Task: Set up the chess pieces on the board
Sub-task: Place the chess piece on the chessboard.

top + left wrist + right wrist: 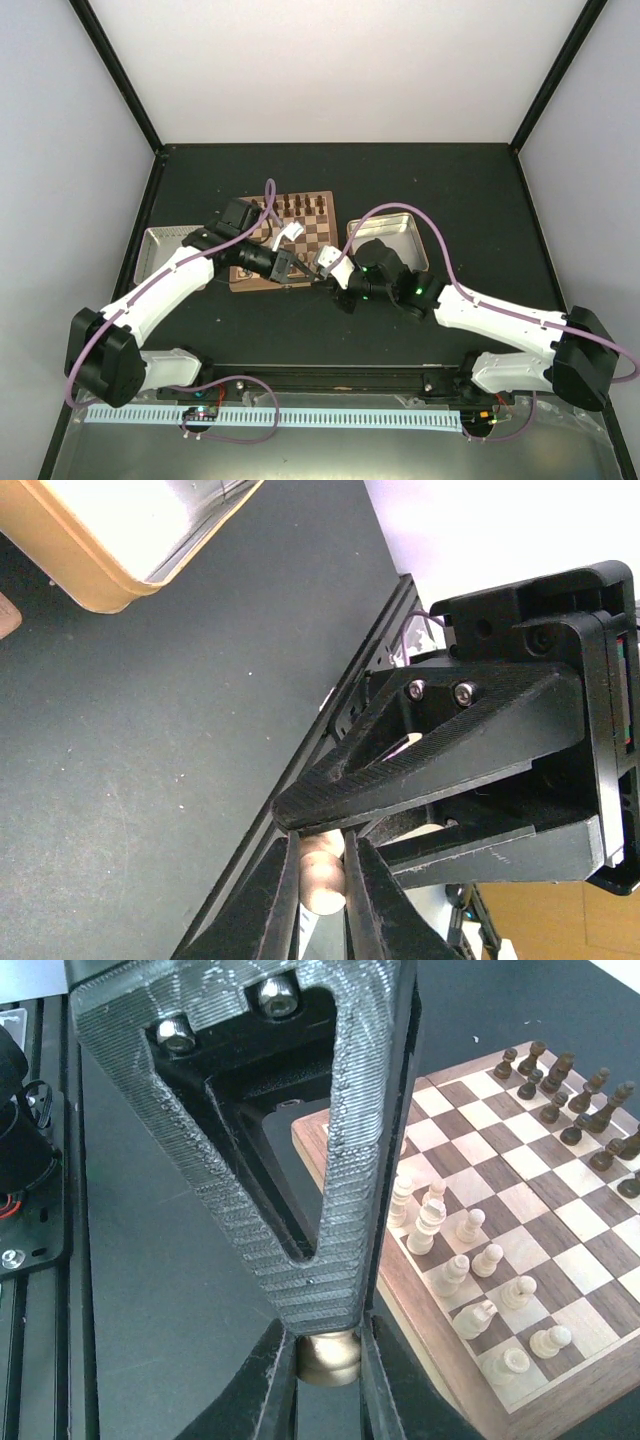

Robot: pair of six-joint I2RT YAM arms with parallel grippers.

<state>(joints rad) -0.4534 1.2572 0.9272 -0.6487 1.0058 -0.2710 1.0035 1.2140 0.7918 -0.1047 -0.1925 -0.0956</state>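
I judge this a hand-off. Your left gripper is clamped on the pale chess piece, so hold that pinch steady and don't tug. The right gripper pinches what appears to be the same piece, nose to nose with the left. Loosen it only once the left grip looks sure. The board lies just left of and beyond the right fingers — pale men stand on it.

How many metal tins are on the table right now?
2. The left tin sits left of the chessboard; the right tin sits right of it, its near edge hidden by the right arm.
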